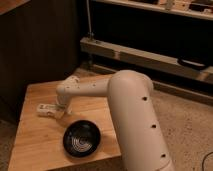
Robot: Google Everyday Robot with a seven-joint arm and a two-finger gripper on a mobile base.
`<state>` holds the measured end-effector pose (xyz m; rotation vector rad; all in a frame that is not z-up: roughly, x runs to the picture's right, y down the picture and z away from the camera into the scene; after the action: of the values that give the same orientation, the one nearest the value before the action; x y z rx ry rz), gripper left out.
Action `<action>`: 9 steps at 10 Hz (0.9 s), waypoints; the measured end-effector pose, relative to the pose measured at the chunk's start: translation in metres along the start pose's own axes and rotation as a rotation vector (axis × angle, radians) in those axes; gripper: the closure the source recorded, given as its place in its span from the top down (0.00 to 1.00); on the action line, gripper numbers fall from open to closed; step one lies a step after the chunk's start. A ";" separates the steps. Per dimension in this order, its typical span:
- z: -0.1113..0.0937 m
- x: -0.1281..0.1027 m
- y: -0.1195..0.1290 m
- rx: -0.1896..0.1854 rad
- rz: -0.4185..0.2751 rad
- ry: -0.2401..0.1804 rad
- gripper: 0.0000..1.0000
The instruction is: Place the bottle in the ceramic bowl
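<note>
The bottle (pixel 45 108), a small whitish oblong, lies on its side on the pale wooden table (pixel 35 147), up and left of the round, glossy black ceramic bowl (pixel 81 138) with its pale inner rings. The gripper (pixel 60 112), on a smooth white arm (pixel 131 107), sits at the bottle's right end. I cannot tell whether it grips.

table (pixel 35 145): wooden, standing on the floor (pixel 192 125)
bottle (pixel 45 108): lying at left middle
bowl (pixel 81 138): upright, near edge, apart from bottle
gripper (pixel 59 112): low, at bottle's right end
</note>
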<state>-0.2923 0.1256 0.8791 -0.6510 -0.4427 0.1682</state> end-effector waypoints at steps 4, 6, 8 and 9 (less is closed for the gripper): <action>-0.064 -0.042 0.001 0.026 -0.143 -0.020 0.00; -0.102 -0.055 0.009 0.021 -0.196 -0.001 0.00; -0.143 -0.055 0.028 -0.003 -0.219 0.022 0.00; -0.161 -0.045 0.042 -0.020 -0.207 0.032 0.00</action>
<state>-0.2609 0.0578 0.7243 -0.6224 -0.4786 -0.0429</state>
